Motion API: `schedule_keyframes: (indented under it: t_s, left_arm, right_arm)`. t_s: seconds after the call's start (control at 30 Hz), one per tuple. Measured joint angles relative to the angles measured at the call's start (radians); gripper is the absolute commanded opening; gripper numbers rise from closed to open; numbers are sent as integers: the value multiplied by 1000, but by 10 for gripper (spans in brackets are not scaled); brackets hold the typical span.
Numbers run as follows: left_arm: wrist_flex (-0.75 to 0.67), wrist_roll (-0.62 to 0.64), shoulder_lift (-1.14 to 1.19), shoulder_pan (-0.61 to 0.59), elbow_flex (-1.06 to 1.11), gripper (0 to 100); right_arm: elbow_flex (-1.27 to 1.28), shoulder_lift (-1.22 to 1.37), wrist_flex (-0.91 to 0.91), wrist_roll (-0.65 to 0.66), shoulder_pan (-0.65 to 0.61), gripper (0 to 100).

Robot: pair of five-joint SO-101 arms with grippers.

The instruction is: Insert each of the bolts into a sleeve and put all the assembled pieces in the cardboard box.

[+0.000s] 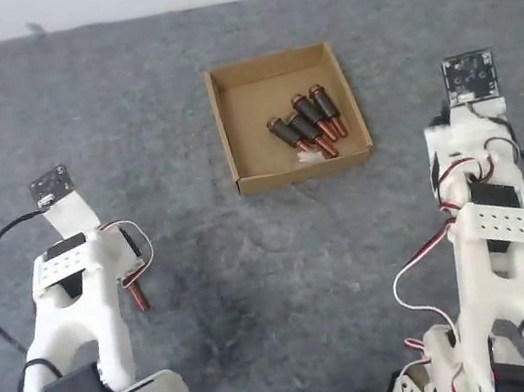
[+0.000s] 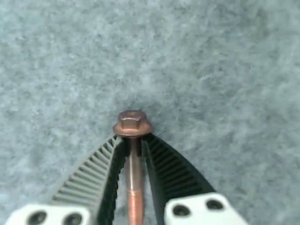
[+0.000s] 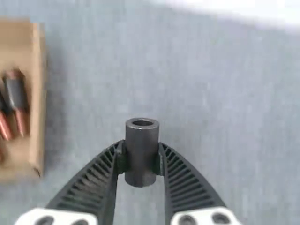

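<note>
Assembled pieces (image 1: 305,125) lie in the cardboard box (image 1: 250,117), far and central on the table (image 1: 207,287).

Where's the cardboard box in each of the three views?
High view: cardboard box at upper centre on the grey carpet, with assembled pieces inside.
Left wrist view: not in it; just the held bolt over carpet.
Right wrist view: cardboard box off to one side of the held sleeve, partly cut off.
Shared landmark: the assembled pieces lying in the box.
</note>
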Motion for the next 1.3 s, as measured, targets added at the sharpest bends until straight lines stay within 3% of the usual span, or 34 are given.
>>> schedule_keyframes:
  t_s: [0.3, 0.8, 0.9, 1.3]
  left_arm:
    - [0, 2, 0, 0, 0, 11]
    - [-2, -60, 0, -2, 0, 11]
    - [-2, -60, 0, -2, 0, 11]
    - [-11, -60, 0, -2, 0, 11]
  right_arm:
    - [0, 64, -252, 0, -157, 10]
    - [-221, 701, -1063, 0, -354, 7]
    - [-259, 778, -1143, 0, -393, 7]
    - [-121, 832, -1502, 0, -557, 6]
